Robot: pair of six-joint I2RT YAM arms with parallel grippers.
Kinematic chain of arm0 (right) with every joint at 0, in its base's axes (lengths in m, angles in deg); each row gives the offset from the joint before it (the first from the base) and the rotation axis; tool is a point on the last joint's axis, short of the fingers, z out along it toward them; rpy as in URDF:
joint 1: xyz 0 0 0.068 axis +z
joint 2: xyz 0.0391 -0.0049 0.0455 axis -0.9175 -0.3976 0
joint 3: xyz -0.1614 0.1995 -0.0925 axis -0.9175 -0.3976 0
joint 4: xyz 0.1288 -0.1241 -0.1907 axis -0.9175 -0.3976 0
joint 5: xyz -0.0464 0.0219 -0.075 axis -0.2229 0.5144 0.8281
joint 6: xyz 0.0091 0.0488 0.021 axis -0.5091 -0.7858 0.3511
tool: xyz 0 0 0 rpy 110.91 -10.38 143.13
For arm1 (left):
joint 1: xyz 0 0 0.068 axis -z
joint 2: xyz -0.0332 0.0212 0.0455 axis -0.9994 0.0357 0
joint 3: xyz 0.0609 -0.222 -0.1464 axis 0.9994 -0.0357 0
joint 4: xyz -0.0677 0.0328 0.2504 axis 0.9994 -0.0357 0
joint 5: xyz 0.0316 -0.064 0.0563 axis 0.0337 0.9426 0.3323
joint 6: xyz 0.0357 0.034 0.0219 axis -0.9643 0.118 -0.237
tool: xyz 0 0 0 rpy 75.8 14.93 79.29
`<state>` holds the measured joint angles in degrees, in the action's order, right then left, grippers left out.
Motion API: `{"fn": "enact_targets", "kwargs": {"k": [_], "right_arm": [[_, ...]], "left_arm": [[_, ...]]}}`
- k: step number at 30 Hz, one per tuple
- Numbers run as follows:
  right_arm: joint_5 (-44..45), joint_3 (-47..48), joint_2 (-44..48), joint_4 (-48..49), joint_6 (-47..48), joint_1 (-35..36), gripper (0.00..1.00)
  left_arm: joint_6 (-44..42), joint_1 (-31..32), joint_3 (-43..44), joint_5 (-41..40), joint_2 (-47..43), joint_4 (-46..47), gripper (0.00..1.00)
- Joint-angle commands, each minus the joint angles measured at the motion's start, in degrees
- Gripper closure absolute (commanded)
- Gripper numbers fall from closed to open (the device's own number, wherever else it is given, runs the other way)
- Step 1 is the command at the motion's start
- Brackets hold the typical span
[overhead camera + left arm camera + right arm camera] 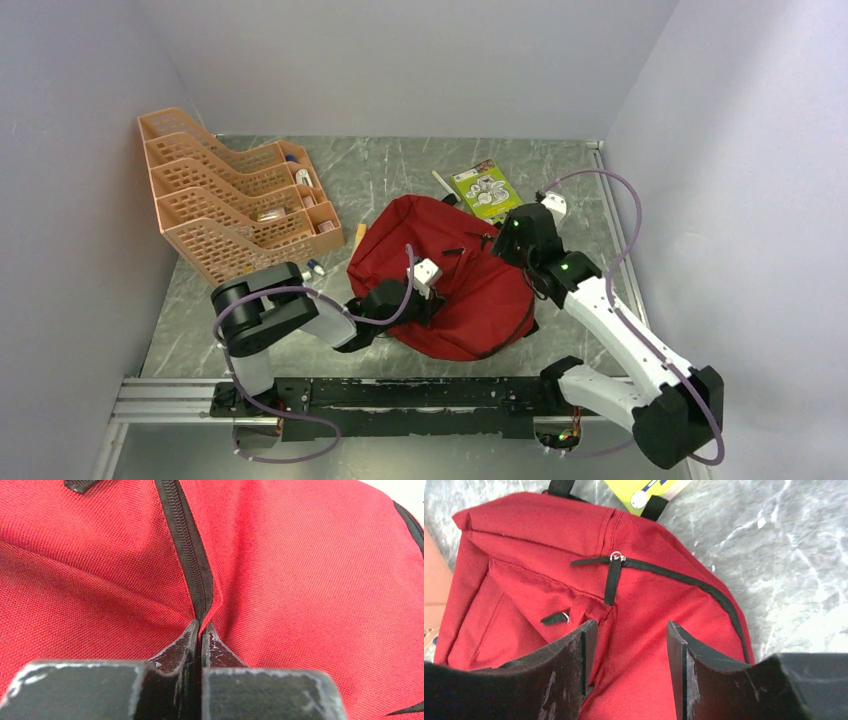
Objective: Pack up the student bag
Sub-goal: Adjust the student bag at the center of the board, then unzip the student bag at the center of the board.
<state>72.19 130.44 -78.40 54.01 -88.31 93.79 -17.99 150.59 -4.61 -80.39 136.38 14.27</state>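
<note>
The student bag (pixel 450 270), a large red fabric backpack, lies flat in the middle of the table. My left gripper (pixel 432 300) rests on its near left part. In the left wrist view the left gripper (pixel 201 626) is shut, pinching the red fabric of the bag (pixel 310 580) where a black zipper (pixel 187 545) ends. My right gripper (pixel 500 250) hovers over the bag's right side. In the right wrist view the right gripper (pixel 629 630) stands open, a fold of the bag (pixel 659 595) below and between its fingers. A black zipper pull (pixel 613 580) lies just beyond them.
An orange plastic tray rack (pixel 220 200) with small items stands at the back left. A green-yellow booklet (pixel 485 190) lies behind the bag, its corner showing as a booklet (pixel 644 492) past the bag's top. A thin stick (pixel 442 184) lies beside it. Walls close in left and right.
</note>
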Motion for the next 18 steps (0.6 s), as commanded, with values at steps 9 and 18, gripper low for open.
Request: {"fn": "enact_targets", "kwargs": {"k": [9,18], "right_arm": [[-9.0,1.0,-11.2,7.1,2.9,-1.6,0.44],[-6.6,3.8,-17.6,9.3,4.4,-2.8,0.52]], "left_arm": [[0.9,3.7,-3.0,0.6,10.1,-0.6,0.95],[0.4,4.0,-3.3,0.4,9.7,-0.8,0.95]]}}
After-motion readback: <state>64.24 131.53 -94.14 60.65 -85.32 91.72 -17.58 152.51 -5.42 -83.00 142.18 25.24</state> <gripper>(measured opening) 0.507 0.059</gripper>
